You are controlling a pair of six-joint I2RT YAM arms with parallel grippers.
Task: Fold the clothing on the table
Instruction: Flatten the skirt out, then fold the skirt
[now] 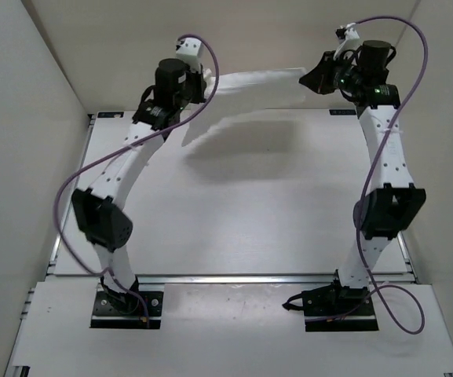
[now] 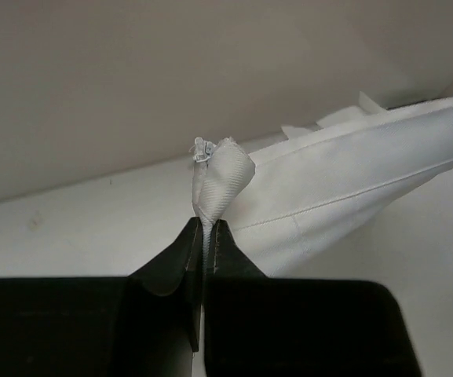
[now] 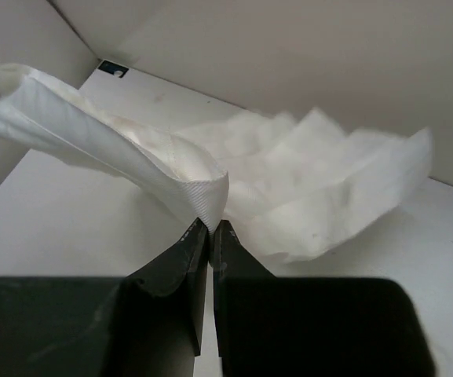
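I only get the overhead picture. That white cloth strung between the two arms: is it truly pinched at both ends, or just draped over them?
Observer: Pinched. The left wrist view shows the left gripper shut on a bunched corner of the clothing.
Visitor: And the other end?
Observer: The right gripper is shut on a doubled-over edge.
Visitor: Is it stretched flat?
Observer: No. The right wrist view shows it sagging in rumpled layers beyond the fingers.

Robot lab cell: white walls enclosing table, aluminium rail, purple cables, bolted arm bases.
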